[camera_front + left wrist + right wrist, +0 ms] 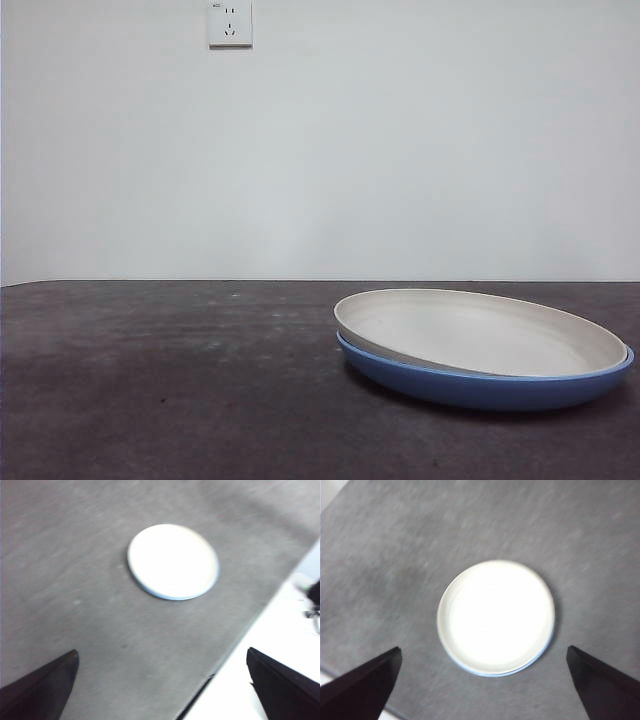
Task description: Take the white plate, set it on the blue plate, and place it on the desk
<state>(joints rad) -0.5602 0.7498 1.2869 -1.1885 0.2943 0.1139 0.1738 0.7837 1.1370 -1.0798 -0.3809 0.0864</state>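
Note:
The white plate (480,332) rests inside the blue plate (480,388) on the desk (160,380), at the right of the front view, sitting slightly askew so one side rides higher. In the right wrist view the white plate (496,616) fills the middle, with a thin sliver of the blue plate (492,674) showing along its edge. My right gripper (482,680) hangs high above the stack, open and empty. The left wrist view shows the white plate (173,561) farther off, the blue plate's rim (165,597) peeking out; my left gripper (162,680) is open, well away.
A wall socket (230,23) sits high on the white wall behind the desk. The left wrist view shows the desk's edge (240,640) with a bright floor area beyond it.

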